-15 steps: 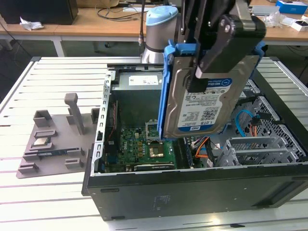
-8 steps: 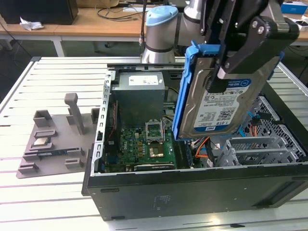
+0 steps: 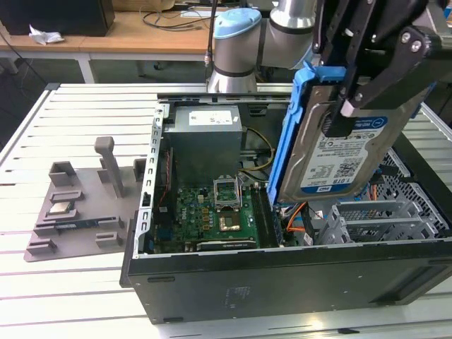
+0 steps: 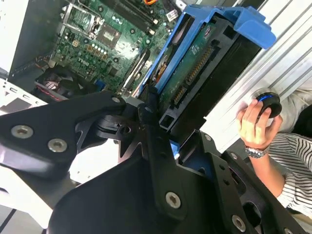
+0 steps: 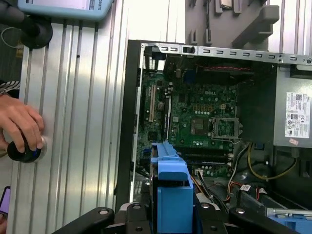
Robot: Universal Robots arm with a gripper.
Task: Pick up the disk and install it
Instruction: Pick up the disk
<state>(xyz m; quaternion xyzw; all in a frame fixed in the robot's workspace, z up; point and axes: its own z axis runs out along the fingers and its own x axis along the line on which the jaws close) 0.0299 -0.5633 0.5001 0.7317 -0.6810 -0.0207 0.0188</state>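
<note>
The disk (image 3: 339, 152), a silver-grey drive with a white-and-blue label in a bright blue carrier, hangs tilted on edge above the open computer case (image 3: 282, 275). My gripper (image 3: 347, 113) is shut on it, one black finger lying across the label face. It hovers over the case's drive-cage side at the exterior view's right. In the second wrist view the disk (image 4: 192, 66) shows its connector edge between the black fingers (image 4: 146, 122), with the motherboard beyond. In the first wrist view the blue carrier (image 5: 170, 190) points towards the motherboard (image 5: 195, 117).
A grey power supply box (image 3: 205, 138) sits at the case's back. The metal drive cage (image 3: 385, 215) lies below the disk. A grey fixture tray (image 3: 78, 201) rests on the slatted table at the exterior view's left. A person's hand (image 5: 22, 129) rests on a knob beside the case.
</note>
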